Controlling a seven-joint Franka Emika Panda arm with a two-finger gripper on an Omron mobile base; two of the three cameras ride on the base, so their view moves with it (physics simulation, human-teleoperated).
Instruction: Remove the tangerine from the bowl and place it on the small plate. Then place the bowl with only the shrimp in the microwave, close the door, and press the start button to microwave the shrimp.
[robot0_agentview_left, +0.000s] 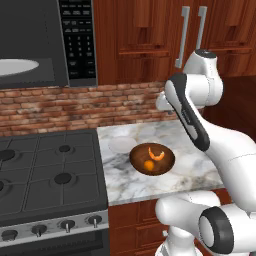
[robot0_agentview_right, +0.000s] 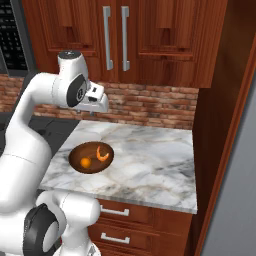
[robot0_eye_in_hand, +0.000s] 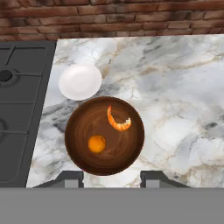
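Note:
The dark-brown bowl stands on the marble counter, with the round tangerine and the curved shrimp inside it. The small white plate lies just beyond the bowl, toward the stove. My gripper hangs open well above the bowl's near rim, nothing between its fingers. From the left base view I see the bowl, tangerine, shrimp and plate below my bent arm. The microwave hangs at the upper left, its white turntable showing; its door is out of view.
A black gas stove adjoins the counter on the left. A brick wall backs the counter, with wooden cabinets above. A tall wooden panel bounds the counter on the right. Bare marble stretches right of the bowl.

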